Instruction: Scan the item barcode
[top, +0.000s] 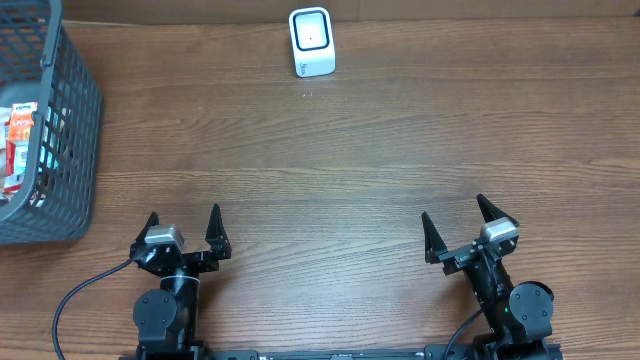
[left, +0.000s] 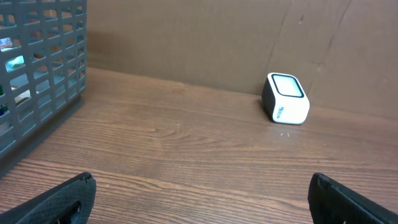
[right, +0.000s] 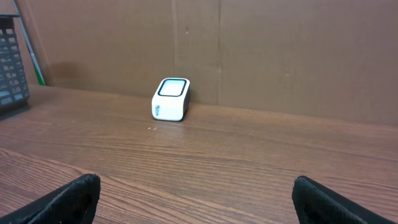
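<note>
The white barcode scanner with a dark window stands at the far middle of the table, also visible in the left wrist view and the right wrist view. A red and white packaged item lies inside the grey mesh basket at the far left. My left gripper is open and empty near the front edge, left of centre, with only bare wood between its fingers. My right gripper is open and empty at the front right.
The basket's mesh wall rises to the left of the left gripper, with a corner of the basket at the left edge of the right wrist view. A brown cardboard wall backs the table behind the scanner.
</note>
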